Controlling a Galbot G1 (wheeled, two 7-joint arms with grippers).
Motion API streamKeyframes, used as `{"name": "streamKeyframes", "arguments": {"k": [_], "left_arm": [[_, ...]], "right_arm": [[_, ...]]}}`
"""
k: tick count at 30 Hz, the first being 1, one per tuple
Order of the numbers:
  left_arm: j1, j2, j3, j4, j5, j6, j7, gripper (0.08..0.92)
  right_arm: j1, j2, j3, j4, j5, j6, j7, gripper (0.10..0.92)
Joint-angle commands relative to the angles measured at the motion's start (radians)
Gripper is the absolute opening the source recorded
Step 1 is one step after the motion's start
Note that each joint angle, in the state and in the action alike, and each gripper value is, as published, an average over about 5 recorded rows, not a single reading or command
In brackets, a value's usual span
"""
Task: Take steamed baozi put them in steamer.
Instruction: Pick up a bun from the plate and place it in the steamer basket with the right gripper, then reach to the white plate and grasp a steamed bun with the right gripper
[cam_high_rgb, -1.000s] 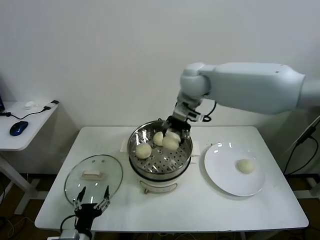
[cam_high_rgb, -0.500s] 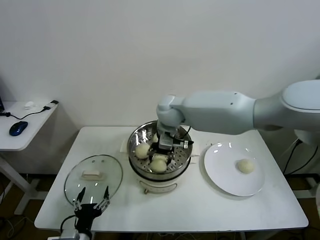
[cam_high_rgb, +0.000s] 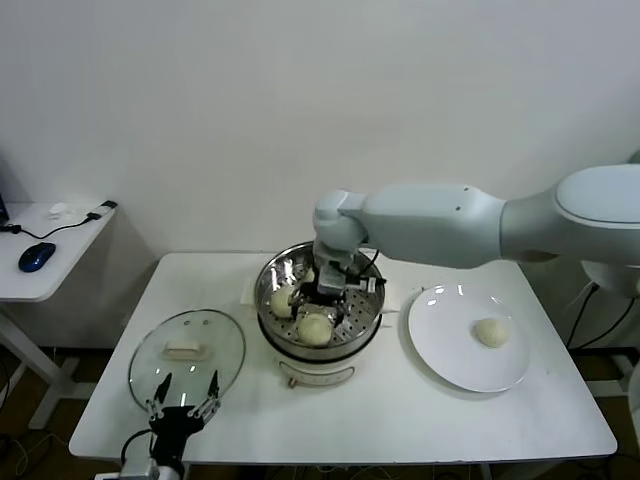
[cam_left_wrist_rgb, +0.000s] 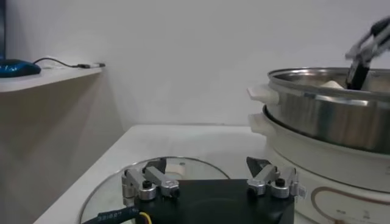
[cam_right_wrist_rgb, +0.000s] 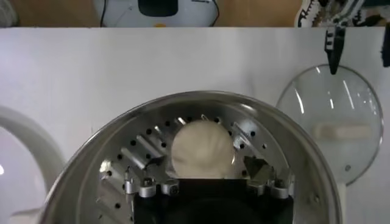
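The right gripper (cam_high_rgb: 322, 306) reaches down into the steamer (cam_high_rgb: 370, 325) at the middle of the white table (cam_high_rgb: 400, 410), its fingers spread apart on either side of a bun (cam_high_rgb: 314, 329) that lies on the perforated tray; the right wrist view shows that bun (cam_right_wrist_rgb: 202, 148) between the two open fingertips, resting on the tray. Another bun (cam_high_rgb: 283, 300) sits in the steamer on the robot's left side of the gripper. One more bun (cam_high_rgb: 491, 332) lies on the white plate (cam_high_rgb: 440, 350) to the right of the steamer. The left gripper (cam_high_rgb: 182, 398) hangs parked over the glass lid (cam_high_rgb: 187, 345) near the table's front left corner, fingers spread wide
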Motion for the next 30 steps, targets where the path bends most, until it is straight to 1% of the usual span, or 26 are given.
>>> {"name": "streamKeyframes", "arguments": {"k": [1, 3, 5, 7, 11, 13, 16, 22, 26, 30], "left_arm": [[0.001, 0.002, 0.001, -0.001, 0.001, -0.001, 0.001, 0.823], [0.002, 0.003, 0.003, -0.003, 0.001, -0.002, 0.001, 0.823], [0.002, 0.003, 0.004, -0.005, 0.001, -0.003, 0.001, 0.823], [0.001, 0.004, 0.006, -0.006, 0.0, -0.004, 0.001, 0.823], [-0.001, 0.004, 0.006, -0.007, -0.002, -0.003, 0.002, 0.823], [-0.001, 0.005, 0.005, -0.006, -0.003, -0.003, 0.003, 0.823], [0.002, 0.005, 0.002, -0.008, -0.002, -0.003, 0.004, 0.823], [0.021, 0.001, 0.001, -0.015, 0.011, -0.004, 0.008, 0.823], [0.036, -0.006, -0.002, -0.017, 0.018, -0.008, 0.008, 0.823], [0.047, -0.01, -0.004, -0.015, 0.025, -0.012, 0.006, 0.823]], "right_arm": [[0.261, -0.134, -0.158, -0.035, 0.337, -0.002, -0.108, 0.823], [0.33, -0.196, -0.236, -0.057, 0.416, -0.044, -0.128, 0.823], [0.385, -0.283, -0.314, -0.068, 0.453, -0.149, -0.135, 0.823], [0.412, -0.373, -0.381, -0.057, 0.452, -0.275, -0.125, 0.823], [0.359, -0.559, -0.443, -0.034, 0.42, -0.463, -0.1, 0.823], [0.263, -0.639, -0.405, -0.052, 0.367, -0.511, -0.083, 0.823], [0.098, -0.706, -0.292, -0.103, 0.273, -0.54, -0.061, 0.823], [-0.24, -0.726, 0.02, -0.247, 0.142, -0.545, -0.042, 0.823], [-0.4, -0.687, 0.16, -0.322, 0.076, -0.547, -0.01, 0.823], [-0.496, -0.63, 0.23, -0.375, 0.036, -0.555, 0.008, 0.823]]}}
